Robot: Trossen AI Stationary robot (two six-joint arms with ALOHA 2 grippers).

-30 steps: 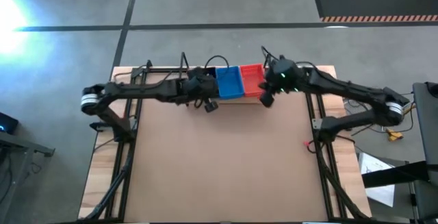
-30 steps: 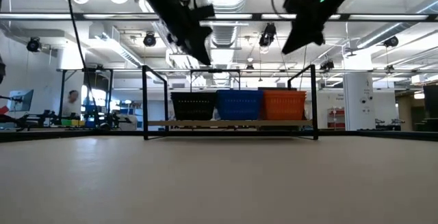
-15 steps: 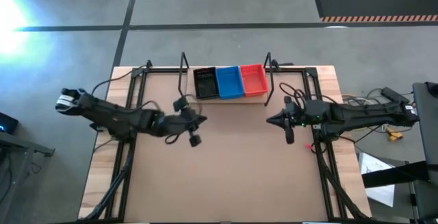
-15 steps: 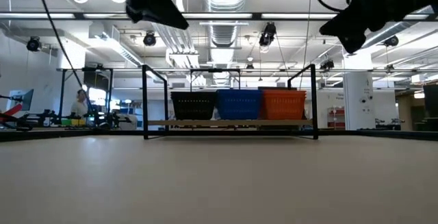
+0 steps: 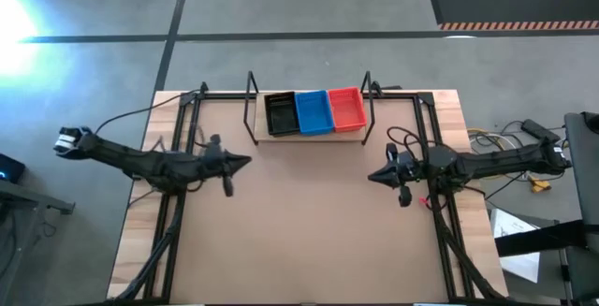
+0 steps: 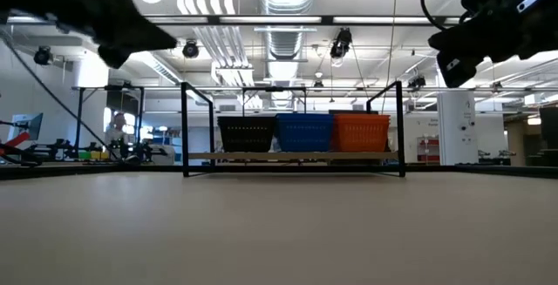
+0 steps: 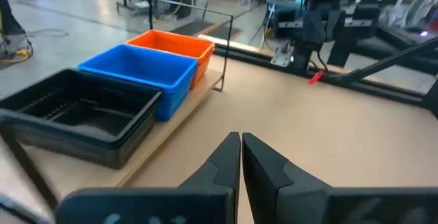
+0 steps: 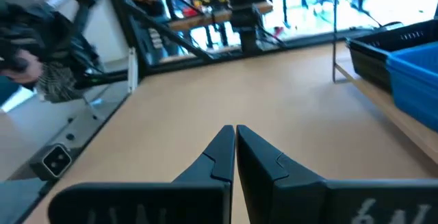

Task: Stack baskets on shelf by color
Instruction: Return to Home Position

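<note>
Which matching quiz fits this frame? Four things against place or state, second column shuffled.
Column 1:
1. black baskets
2. blue baskets
3. orange-red baskets
4. left pincer

Column 2:
a. middle of the shelf
b. shut, over the table, off the shelf
c. left end of the shelf
d. right end of the shelf

Pairs: 1-c, 2-a, 3-d, 4-b
</note>
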